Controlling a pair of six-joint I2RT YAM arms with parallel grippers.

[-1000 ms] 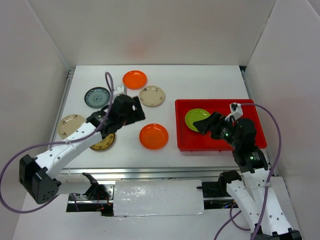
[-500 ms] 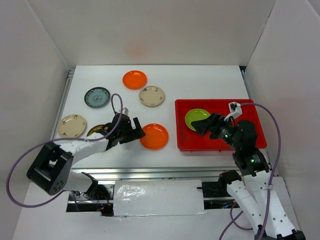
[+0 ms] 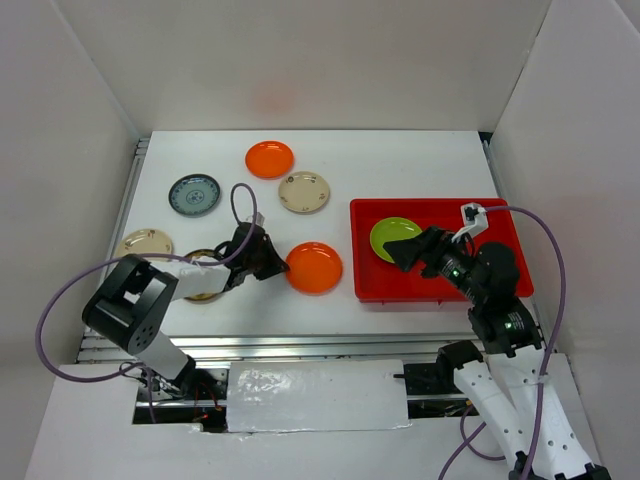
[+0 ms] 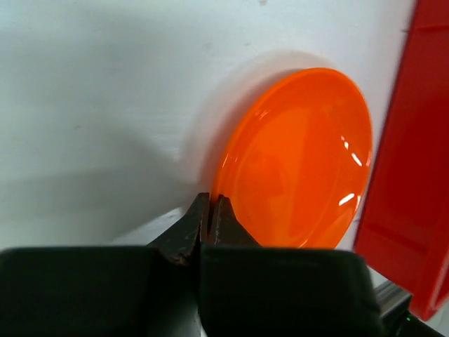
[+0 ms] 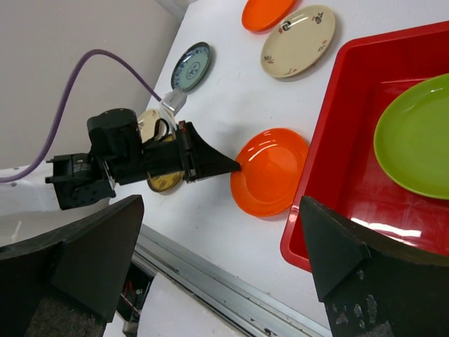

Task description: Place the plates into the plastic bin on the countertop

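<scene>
White flat countertop (image 3: 400, 165): carries every dish and the bin, with metal rails along its edges.
Plain cream round plate (image 3: 143, 243): furthest left, flat on the countertop, beside the left arm.
Grey-blue patterned round plate (image 3: 194, 194): behind the cream one, apart from it.
Brown-gold patterned round plate (image 5: 166, 184): mostly hidden beneath the left arm.
Left gripper (image 3: 283, 268): low over the countertop, its black fingers pressed together. The tips touch the left rim of the near orange plate; I cannot tell whether the rim is caught between them.
Far orange glossy round plate (image 3: 270, 159): at the back of the countertop, alone.
Cream round plate with small rim marks (image 3: 304, 192): just in front and right of the far orange one.
Near orange glossy round plate (image 3: 314, 267): on the countertop just left of the bin, outside it.
Bright red rectangular plastic bin (image 3: 372, 283): on the right half of the countertop, with low walls.
Lime green round plate (image 3: 390, 235): inside the bin, at its left end.
Right gripper (image 3: 402, 252): above the bin beside the lime green plate, fingers spread wide, nothing between them.
</scene>
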